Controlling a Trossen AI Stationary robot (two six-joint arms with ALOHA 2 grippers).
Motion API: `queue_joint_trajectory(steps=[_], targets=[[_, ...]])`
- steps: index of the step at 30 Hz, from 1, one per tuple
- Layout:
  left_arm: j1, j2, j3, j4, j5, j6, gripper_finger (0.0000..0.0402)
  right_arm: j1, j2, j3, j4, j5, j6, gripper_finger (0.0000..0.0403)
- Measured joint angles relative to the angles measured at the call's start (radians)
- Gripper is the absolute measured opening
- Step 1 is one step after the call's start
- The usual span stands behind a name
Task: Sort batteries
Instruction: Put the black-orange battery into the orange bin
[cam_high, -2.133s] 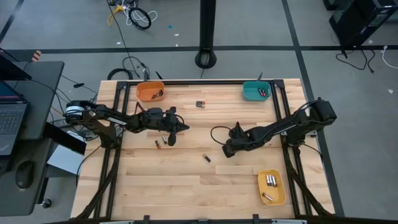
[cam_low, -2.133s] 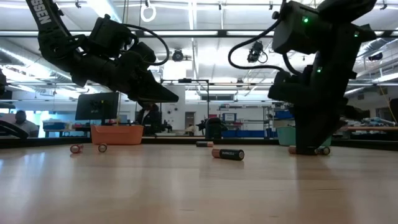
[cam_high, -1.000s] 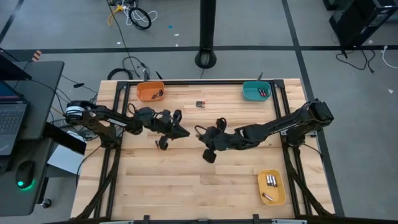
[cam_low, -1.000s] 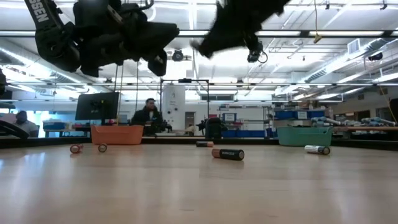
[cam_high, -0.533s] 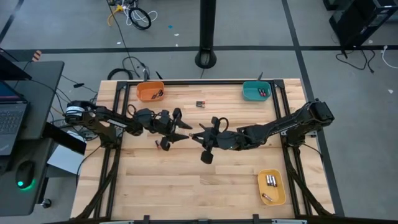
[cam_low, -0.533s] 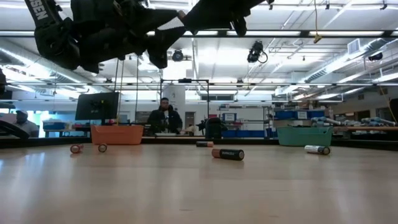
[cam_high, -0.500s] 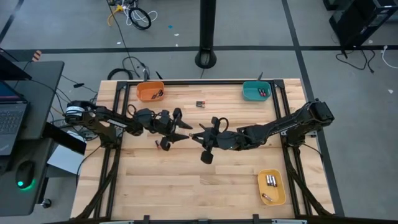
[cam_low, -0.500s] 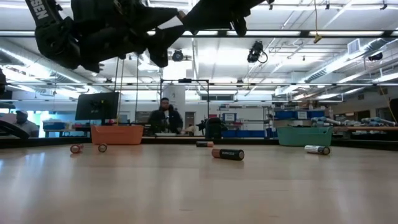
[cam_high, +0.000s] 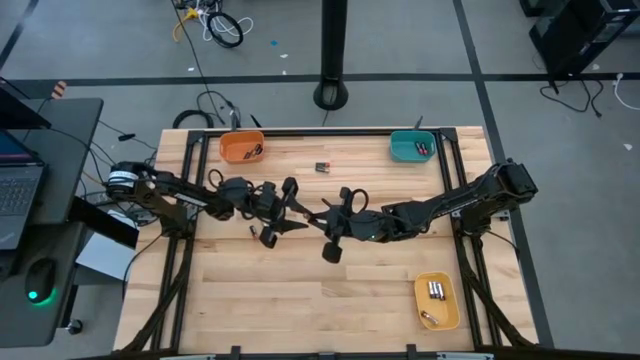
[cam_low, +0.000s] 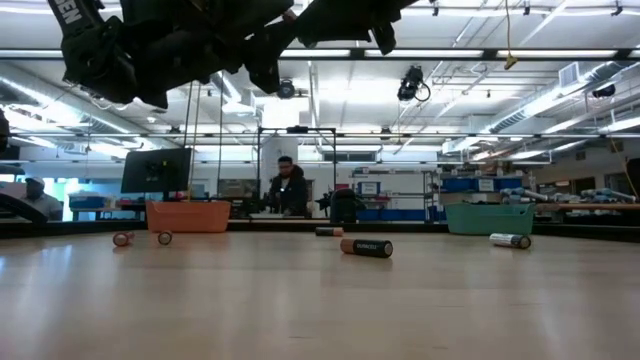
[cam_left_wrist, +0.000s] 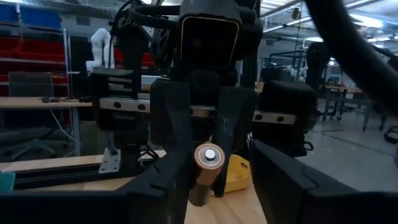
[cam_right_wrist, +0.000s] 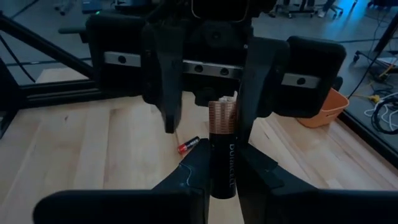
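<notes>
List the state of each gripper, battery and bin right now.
right gripper: shut on held battery, mid-air
left gripper: open, fingers either side of held battery's copper end
black battery: lying loose on table
silvery battery: lying loose on table
orange bin: batteries inside
teal bin: batteries inside
yellow bin: batteries inside

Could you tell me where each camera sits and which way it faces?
High view: overhead, looking straight down on the table; left arm and right arm both show.
Low view: at tabletop height, looking level across toward the orange bin; arms at top.
Left wrist view: on the left wrist, facing the right end effector; own fingers at bottom.
Right wrist view: on the right wrist, facing the open left end effector; own fingers grip the battery.
Shared: both wrist views show that battery.
</notes>
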Motion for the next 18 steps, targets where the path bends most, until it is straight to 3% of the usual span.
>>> queue_joint_trajectory(steps=[14, 18], targets=[[0.001, 0.0, 0.022, -0.037, 0.021, 0.057, 0.0057, 0.001, 0.0, 0.0, 0.017, -0.006, -0.01, 0.0059], [0.001, 0.0, 0.022, -0.038, 0.03, 0.068, 0.0057, 0.001, 0.0, 0.0, 0.017, -0.005, -0.011, 0.0059]])
